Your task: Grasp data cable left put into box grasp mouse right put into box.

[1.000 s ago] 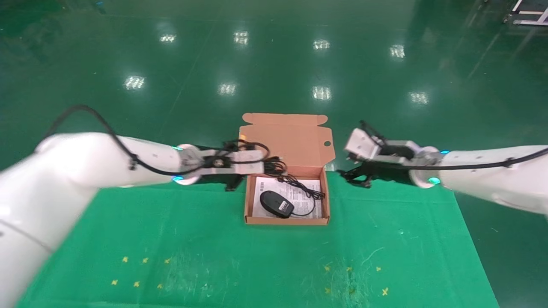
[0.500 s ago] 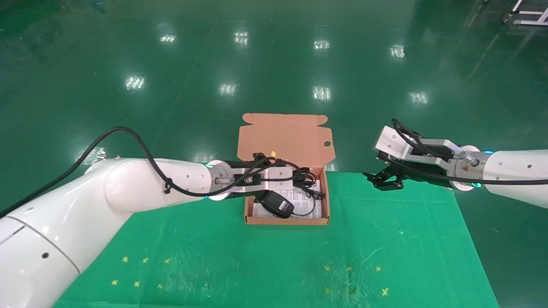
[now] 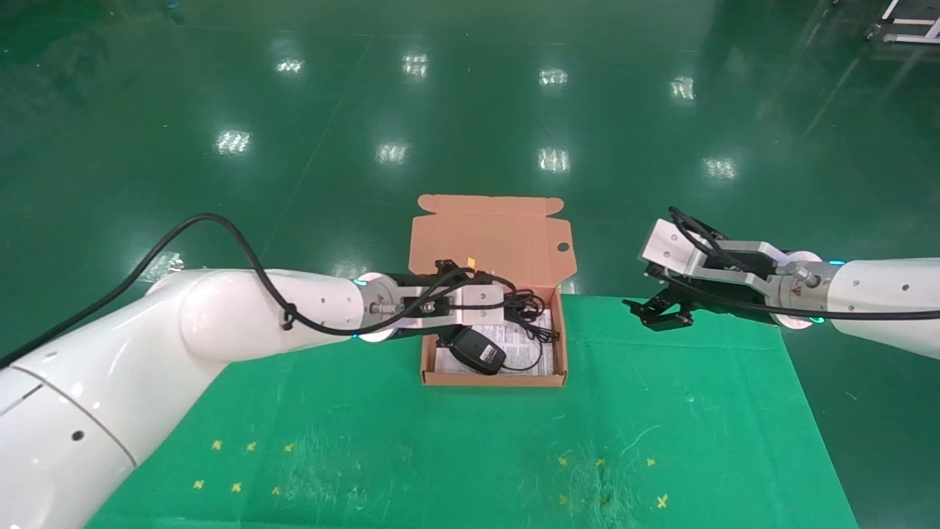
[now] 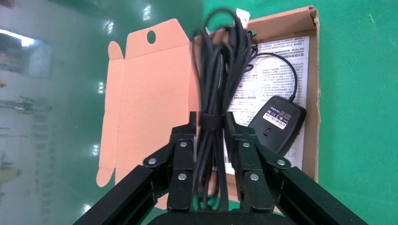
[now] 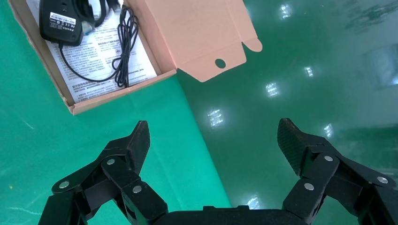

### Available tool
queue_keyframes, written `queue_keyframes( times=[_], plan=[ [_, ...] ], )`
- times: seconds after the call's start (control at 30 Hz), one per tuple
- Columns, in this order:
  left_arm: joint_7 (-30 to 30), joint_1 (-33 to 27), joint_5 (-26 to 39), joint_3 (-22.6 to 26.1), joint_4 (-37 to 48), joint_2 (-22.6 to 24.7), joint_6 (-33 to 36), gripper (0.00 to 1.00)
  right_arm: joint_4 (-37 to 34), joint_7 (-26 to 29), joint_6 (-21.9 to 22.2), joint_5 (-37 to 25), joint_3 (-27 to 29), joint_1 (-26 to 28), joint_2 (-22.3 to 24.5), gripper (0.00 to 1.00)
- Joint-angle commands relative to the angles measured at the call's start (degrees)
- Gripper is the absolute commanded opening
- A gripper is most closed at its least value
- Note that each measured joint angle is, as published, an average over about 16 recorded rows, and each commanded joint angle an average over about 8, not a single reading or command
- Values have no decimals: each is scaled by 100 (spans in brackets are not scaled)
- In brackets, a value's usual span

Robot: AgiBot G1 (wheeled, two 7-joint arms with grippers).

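We are at the step of putting the cable (image 4: 213, 93) into the box (image 3: 493, 379). Our left tool (image 4: 213, 154) hangs over the box, clamped on the bundled cable, whose loops dangle above the printed sheet (image 4: 272, 65). The mouse (image 3: 477, 350) already lies inside the box. Next, we judge, comes lowering and letting go beside the mouse. Our right tool (image 5: 213, 140) sits spread wide and empty, right of the box.

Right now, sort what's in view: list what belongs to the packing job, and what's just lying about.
Job:
data cable, clamped in the left gripper above the box
mouse, in the box
right gripper, open, off to the box's right

Lying about:
printed sheet under the mouse
green cloth
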Motion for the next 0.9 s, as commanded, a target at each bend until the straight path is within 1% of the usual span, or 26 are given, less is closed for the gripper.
queue_keyframes(
  times=[0.03, 0.27, 0.43, 0.6, 0.73, 0.9],
  plan=[
    [7, 4, 24, -23, 11, 4, 16, 100, -21, -11, 0, 15, 4, 0, -9, 100],
    [-43, -150, -65, -81, -190, -124, -160, 100, 41, -56, 60, 11, 65, 128, 28, 100],
    [-57, -492, -163, -191, -213, -141, -531, 100, 218, -176, 71, -193, 103, 467, 143, 100],
    [-22, -693, -290, -269, -169, -156, -750, 100, 326, -193, -59, -502, 56, 784, 198, 100],
    [-40, -661, -525, -413, -237, -285, -658, 100, 405, -191, -197, -468, 118, 828, 239, 100],
    [-109, -386, -980, -734, -488, -613, -209, 100, 513, -226, -498, 37, 350, 570, 337, 100]
  ],
)
